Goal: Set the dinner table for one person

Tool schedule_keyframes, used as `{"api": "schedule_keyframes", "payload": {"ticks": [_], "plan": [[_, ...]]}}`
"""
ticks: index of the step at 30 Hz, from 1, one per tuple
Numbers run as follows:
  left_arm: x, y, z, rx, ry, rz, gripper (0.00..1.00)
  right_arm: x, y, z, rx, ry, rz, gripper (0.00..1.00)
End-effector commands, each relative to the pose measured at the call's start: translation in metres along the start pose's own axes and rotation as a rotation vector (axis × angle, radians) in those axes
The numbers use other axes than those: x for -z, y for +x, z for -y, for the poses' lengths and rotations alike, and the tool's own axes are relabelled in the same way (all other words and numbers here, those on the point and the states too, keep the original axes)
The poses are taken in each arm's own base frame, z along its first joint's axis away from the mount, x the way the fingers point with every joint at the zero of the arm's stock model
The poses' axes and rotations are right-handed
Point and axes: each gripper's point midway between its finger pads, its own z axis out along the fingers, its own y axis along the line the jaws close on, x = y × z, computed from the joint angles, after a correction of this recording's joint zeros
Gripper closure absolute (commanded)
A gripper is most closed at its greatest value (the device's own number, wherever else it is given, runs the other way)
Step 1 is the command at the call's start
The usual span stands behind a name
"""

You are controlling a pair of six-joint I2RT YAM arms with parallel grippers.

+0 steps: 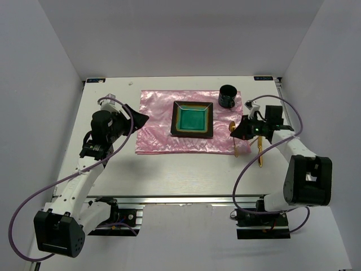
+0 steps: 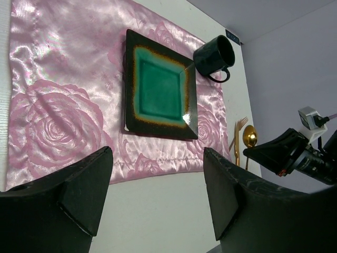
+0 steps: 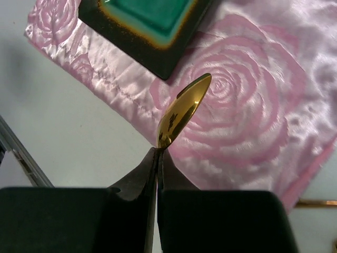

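The right gripper [image 3: 158, 154] pinched a gold spoon [image 3: 184, 110] over the right edge of the placemat [image 1: 158, 121] on the dinner table [image 1: 169, 175]. The left gripper [image 2: 157, 158] gaped empty. Held seemingly near its neck, the spoon could swivel onto the fork [image 2: 237, 147].

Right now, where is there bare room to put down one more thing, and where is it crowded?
Free: the wide white strip of table between the placemat's near edge and the metal rail; also the placemat's left half, beside the plate. Crowded: right of the plate, where the mug, the right gripper holding the spoon, and other gold cutlery sit close.
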Motion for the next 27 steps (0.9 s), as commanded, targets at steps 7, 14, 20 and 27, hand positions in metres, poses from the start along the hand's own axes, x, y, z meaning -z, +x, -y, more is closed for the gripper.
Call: {"api": "schedule_keyframes", "payload": {"ticks": [7,14,20,27], "plan": [[0.008,-0.003,0.007,-0.017,0.018,0.011,0.21,-0.059,-0.063,0.040,-0.038,0.187,0.058,1.00],[0.010,-0.002,0.004,-0.002,0.004,0.019,0.21,-0.085,-0.074,0.065,-0.035,0.197,0.021,1.00],[0.014,-0.004,0.002,-0.002,-0.018,0.024,0.21,-0.098,-0.065,0.079,-0.049,0.208,-0.008,1.00],[0.015,-0.002,0.000,0.009,-0.023,0.024,0.21,-0.104,-0.051,0.094,-0.033,0.241,-0.050,0.88]]}}
